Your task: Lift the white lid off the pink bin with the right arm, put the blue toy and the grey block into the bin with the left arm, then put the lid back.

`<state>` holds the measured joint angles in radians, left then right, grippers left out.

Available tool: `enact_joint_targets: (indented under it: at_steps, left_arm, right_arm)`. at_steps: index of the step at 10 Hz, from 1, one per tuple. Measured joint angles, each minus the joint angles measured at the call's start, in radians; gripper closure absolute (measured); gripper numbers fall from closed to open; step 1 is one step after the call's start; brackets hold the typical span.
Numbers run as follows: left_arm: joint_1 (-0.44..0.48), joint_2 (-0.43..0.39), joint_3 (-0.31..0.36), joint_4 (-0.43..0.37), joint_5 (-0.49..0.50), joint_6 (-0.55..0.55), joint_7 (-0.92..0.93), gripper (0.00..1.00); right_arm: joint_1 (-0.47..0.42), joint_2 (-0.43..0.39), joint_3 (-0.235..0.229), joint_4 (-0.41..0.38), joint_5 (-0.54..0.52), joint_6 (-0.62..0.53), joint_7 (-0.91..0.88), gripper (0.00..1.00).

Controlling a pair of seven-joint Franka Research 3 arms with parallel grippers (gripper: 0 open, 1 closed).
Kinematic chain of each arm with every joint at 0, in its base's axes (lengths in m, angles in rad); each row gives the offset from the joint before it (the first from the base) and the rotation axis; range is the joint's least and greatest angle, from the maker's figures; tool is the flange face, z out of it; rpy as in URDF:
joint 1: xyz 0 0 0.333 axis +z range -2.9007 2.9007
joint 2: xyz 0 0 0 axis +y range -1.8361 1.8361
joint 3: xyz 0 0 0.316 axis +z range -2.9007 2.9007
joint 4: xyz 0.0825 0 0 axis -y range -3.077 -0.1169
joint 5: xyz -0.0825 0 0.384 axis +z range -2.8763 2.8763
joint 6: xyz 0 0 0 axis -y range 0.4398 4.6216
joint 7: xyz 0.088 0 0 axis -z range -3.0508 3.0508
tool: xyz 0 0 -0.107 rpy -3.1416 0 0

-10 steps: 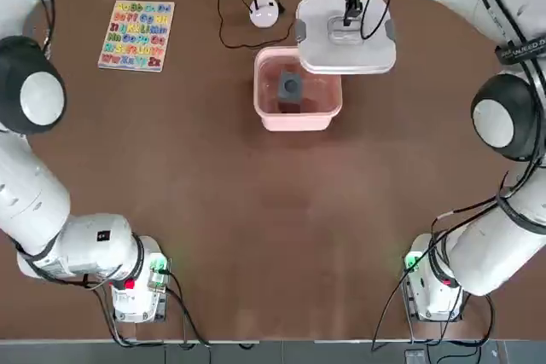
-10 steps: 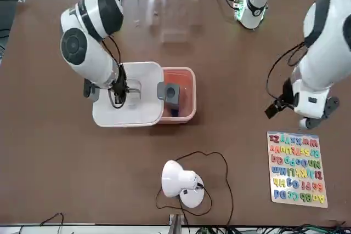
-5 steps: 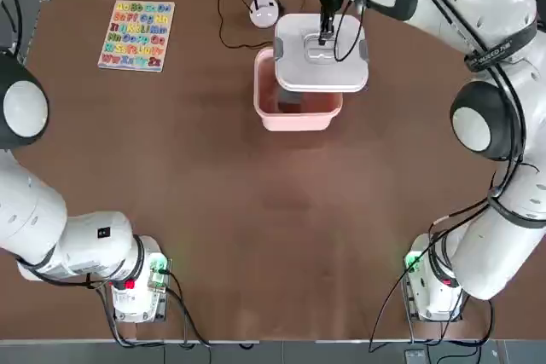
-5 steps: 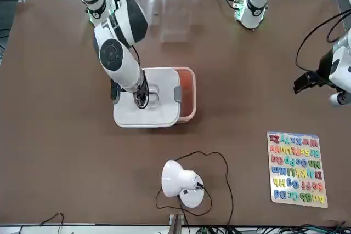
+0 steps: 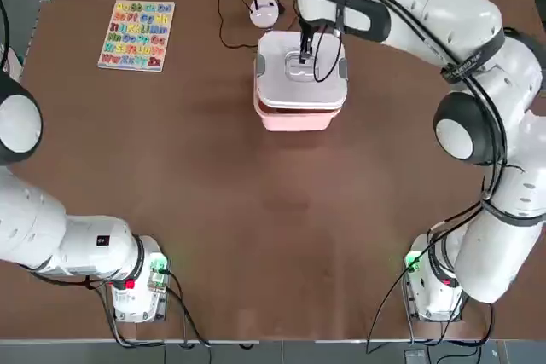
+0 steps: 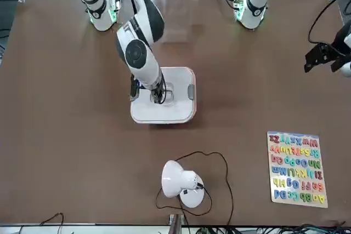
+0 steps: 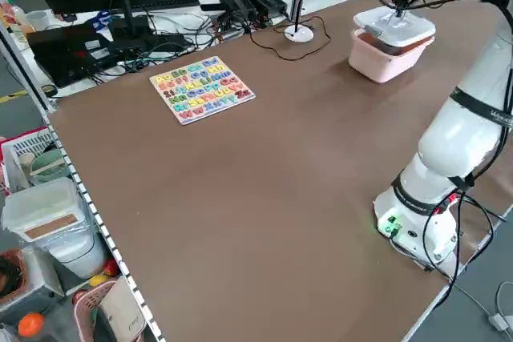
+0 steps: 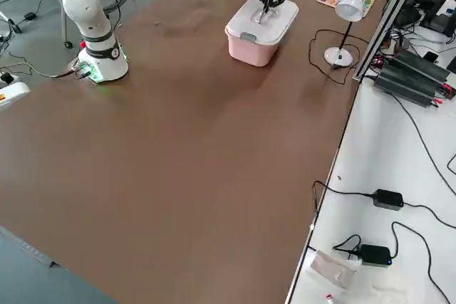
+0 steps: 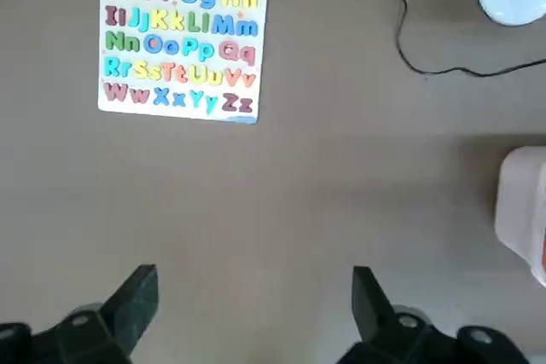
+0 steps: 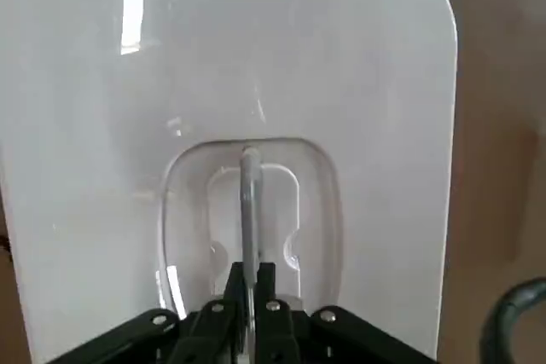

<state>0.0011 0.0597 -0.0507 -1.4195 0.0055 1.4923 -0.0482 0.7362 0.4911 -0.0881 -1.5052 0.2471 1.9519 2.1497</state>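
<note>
One rounded-square glossy white lid (image 5: pixel 302 72) over smooth pink bin (image 5: pixel 294 118), right end effector (image 10: pixel 249 283) clamped on its thin upright handle.

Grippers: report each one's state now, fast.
Left gripper: open, empty, above bare table.
Right gripper: shut on the white lid handle, over the pink bin.

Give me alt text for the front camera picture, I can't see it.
The right gripper holds the white lid by its handle over the pink bin on a brown table. Nearer the camera are a small white lamp and an alphabet puzzle.
</note>
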Motion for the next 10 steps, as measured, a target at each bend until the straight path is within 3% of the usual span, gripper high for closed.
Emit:
enact_joint_targets:
  at_steps: [10]
  left_arm:
    - [-0.002, 0.01, 0.004, -0.008, -0.007, 0.0, 0.0, 0.0]
  right_arm:
    - [0.028, 0.036, -0.001, 0.0, 0.0, 0.007, 0.006, 0.93]
